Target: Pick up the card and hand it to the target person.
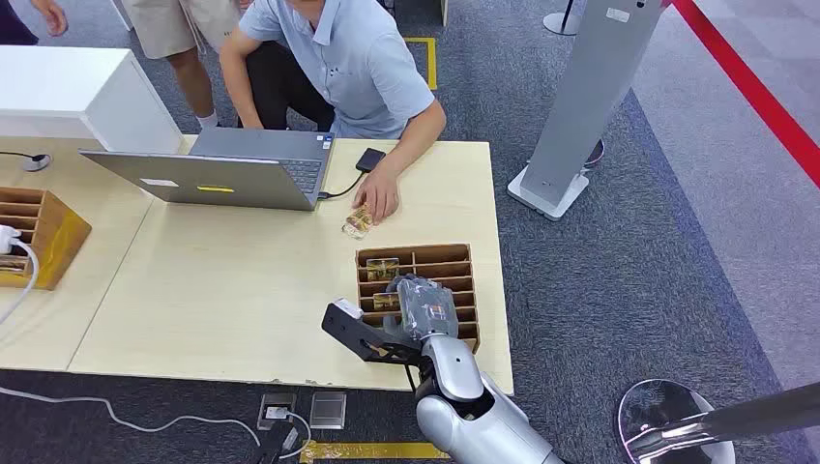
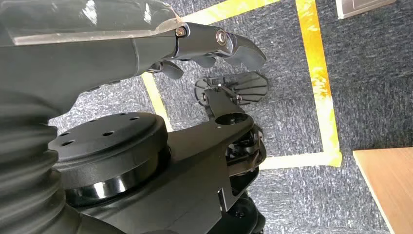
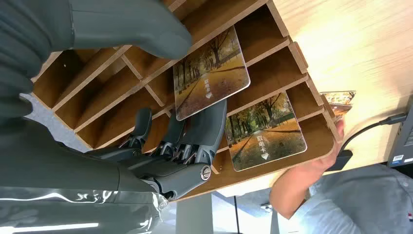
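The right robot hand (image 1: 425, 307) is down in the wooden slotted rack (image 1: 462, 261) near the surface's (image 1: 242, 280) front edge. In the right wrist view its thumb (image 3: 146, 29) sits over one face of a card (image 3: 211, 73) and the darker fingers (image 3: 195, 141) come up behind the other face — looks like they're closing on it, but I can't tell for sure if the card is actually clamped yet. That card stands on edge in its slot, leaning a bit, its long axis running up out of the slot and the printed autumn-trees face toward the wrist camera.

A second card (image 3: 267, 131) with the same picture stands two slots further out from the hand, toward the person, also on edge.

From the head view you mostly get the back of the hand covering the rack's middle slots, so the grasped card is partly hidden there; the second card shows as a small bit of colour just beyond the hand. What the head view adds: the person (image 1: 358, 58) in a light blue shirt crouched at the far side, their hand (image 1: 377, 193) resting on the surface over small printed cards, just past the rack. A laptop (image 1: 232, 169) sits farther out, to the hand's left.

The left robot hand (image 2: 214, 46) hangs over grey carpet with yellow tape — fingers loosely curled, holding nothing.
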Controlling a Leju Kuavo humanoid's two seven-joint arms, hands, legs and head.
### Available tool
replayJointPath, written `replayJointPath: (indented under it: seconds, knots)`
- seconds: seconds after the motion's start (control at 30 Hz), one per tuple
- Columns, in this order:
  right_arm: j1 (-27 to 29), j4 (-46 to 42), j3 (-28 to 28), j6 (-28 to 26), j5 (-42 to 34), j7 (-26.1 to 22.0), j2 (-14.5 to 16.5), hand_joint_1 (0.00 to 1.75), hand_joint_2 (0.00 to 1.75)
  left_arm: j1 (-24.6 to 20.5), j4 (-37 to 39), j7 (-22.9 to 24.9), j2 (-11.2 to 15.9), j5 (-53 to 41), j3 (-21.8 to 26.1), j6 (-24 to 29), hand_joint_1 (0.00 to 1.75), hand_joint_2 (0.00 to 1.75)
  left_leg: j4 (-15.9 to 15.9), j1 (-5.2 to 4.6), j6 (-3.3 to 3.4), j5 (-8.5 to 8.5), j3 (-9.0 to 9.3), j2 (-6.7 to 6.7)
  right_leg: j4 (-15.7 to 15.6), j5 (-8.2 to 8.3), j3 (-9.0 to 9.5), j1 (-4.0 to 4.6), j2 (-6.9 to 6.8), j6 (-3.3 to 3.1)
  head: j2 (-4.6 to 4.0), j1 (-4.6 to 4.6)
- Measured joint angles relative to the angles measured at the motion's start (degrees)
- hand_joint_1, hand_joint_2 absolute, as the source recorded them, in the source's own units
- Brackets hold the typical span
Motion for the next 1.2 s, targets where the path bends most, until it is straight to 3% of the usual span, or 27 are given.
replayJointPath:
  seconds: [0.07, 0.2, 0.4, 0.63, 1.2]
  knots:
    - [0.00, 0.02, 0.00, 0.00, -0.01, 0.00, 0.02, 0.93, 1.75, 0.00, 0.00, 0.00, -0.02, 0.00, 0.00, 0.00, 0.00, 1.75, 0.00, 0.00, 0.00, 0.00, 0.00, 0.00, 0.00, 0.00, 0.00, 0.00, 0.00, 0.00, 0.00, 0.01]
    - [-0.03, 0.13, -0.01, -0.01, 0.00, 0.00, 0.09, 1.31, 1.75, 0.00, 0.00, 0.00, -0.04, 0.00, 0.00, 0.01, 0.00, 1.75, 0.00, 0.00, 0.00, 0.00, 0.00, 0.00, 0.00, 0.00, 0.00, 0.00, 0.00, 0.00, -0.01, 0.02]
    - [-0.11, 0.22, -0.01, -0.05, 0.00, 0.00, 0.20, 1.74, 1.75, 0.00, 0.00, -0.01, -0.04, 0.00, 0.00, 0.01, 0.00, 1.75, 0.00, 0.00, 0.00, 0.00, 0.00, 0.00, 0.00, 0.00, 0.00, 0.00, 0.00, 0.00, -0.01, 0.01]
    - [-0.10, 0.21, 0.02, 0.00, -0.04, 0.04, 0.26, 1.66, 1.75, -0.01, 0.00, -0.15, -0.04, -0.43, 0.00, 0.14, 0.00, 1.75, 0.00, 0.00, 0.00, 0.00, 0.02, 0.00, 0.00, 0.00, 0.02, 0.00, 0.00, 0.00, -0.01, 0.02]
    - [-0.08, -0.86, 0.37, -1.08, -0.19, -2.28, 0.33, 1.66, 1.75, 0.08, 0.00, -1.18, -0.04, -0.36, 0.00, 1.06, 0.00, 1.75, 0.00, 0.00, 0.00, 0.00, 0.03, 0.00, 0.00, 0.00, 0.04, 0.00, 0.00, 0.00, -0.01, 0.01]
